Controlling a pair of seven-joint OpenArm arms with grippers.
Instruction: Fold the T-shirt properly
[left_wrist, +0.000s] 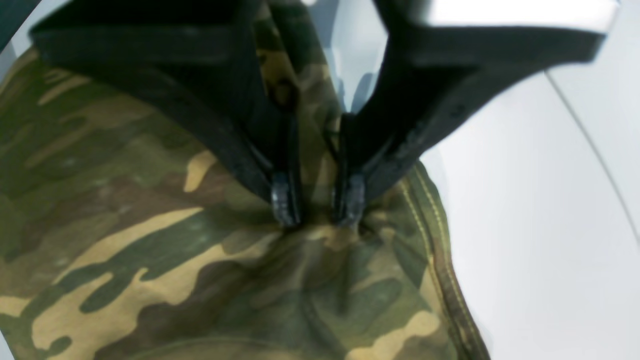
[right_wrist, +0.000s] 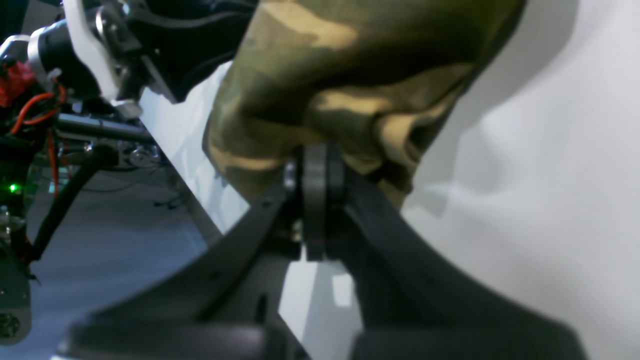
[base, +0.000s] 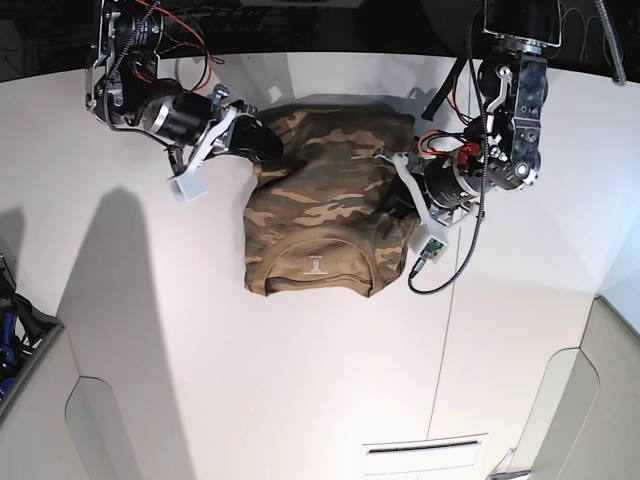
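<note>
Left hand (left_wrist: 317, 207) pinching a gathered tuck of the T-shirt (left_wrist: 150, 250) just inside its stitched hem, probably to lift that side over. Right hand (right_wrist: 320, 170) clenched on a bunched fold at the opposite edge, seemingly the partner grip, though blur hides the contact. Between the 2 hands, shirt already doubled on the white bench (base: 300, 380): camouflage of olive, brown and tan, collar nearest.
</note>
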